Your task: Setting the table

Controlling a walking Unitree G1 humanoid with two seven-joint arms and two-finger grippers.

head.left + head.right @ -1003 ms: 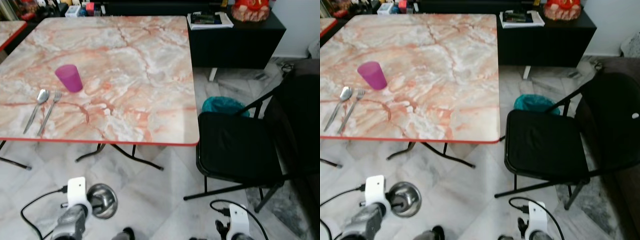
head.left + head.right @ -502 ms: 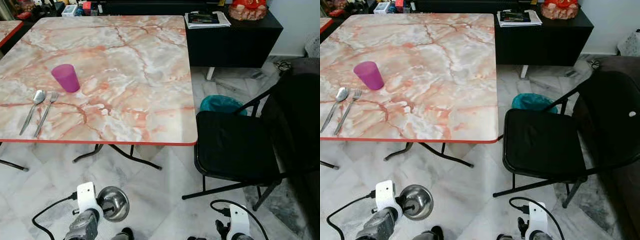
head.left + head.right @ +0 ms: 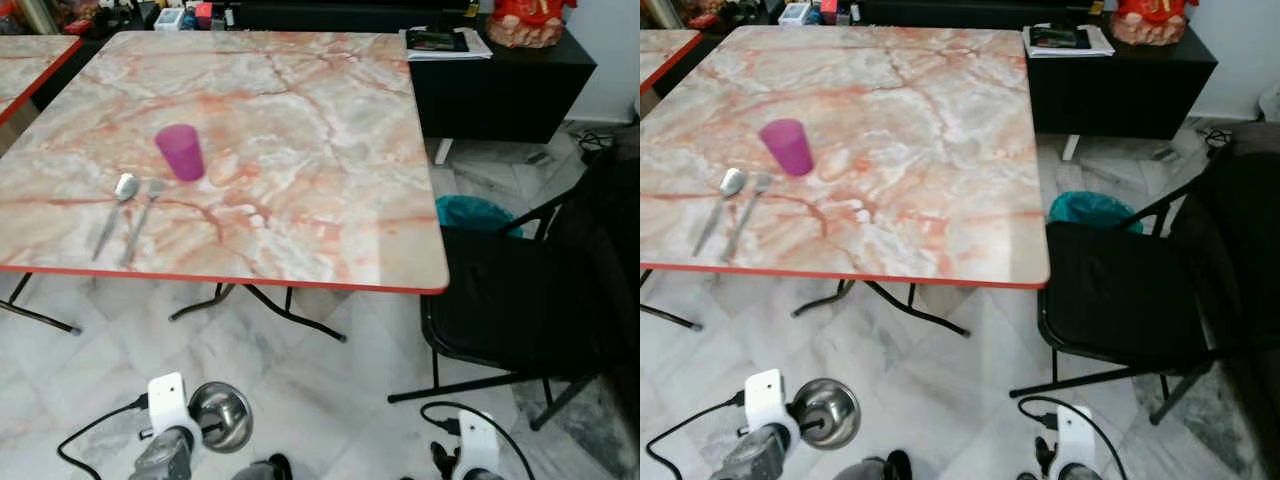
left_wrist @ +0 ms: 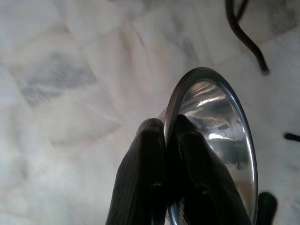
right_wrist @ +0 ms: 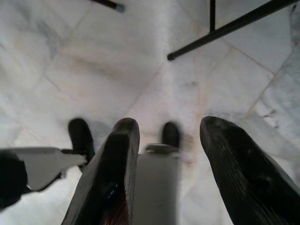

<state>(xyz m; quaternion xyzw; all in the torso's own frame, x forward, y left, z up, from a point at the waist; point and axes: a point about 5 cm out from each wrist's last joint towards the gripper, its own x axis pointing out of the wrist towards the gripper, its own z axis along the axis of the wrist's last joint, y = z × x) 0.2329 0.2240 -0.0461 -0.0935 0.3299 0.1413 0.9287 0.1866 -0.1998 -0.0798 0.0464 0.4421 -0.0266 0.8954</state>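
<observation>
Carrying the steel bowl point(image 3: 221, 415) low over the marble floor point(image 3: 330, 390), the left gripper point(image 4: 169, 140) pinches the bowl's rim between its two black fingers, one inside the wall and one outside, closed tight on the metal. The right gripper point(image 5: 166, 136) hangs idle near the floor with its fingers spread and nothing between them.

Hazards from this state:
- Rim grip. The bowl is held by a thin edge only, so a jolt while walking could let it pivot or slip out and drop to the floor.
- Table edge. The marble-pattern table point(image 3: 300, 150) stands well above the bowl; raising the arm too close in could knock the bowl against the red edge band.
- Place setting. The purple cup point(image 3: 180, 152), spoon point(image 3: 114, 212) and fork point(image 3: 142, 218) lie close together near the front left; setting the bowl down carelessly could tip the cup or push the cutlery.
- Folding chair point(image 3: 520, 300). It stands just beside the table's right corner and may obstruct the robot's path.

Compared with half a second ago, the whole scene sits further right in the head views, which indicates camera motion rather than moved objects. The bowl's hold appears unchanged, though the head views show it only small.
</observation>
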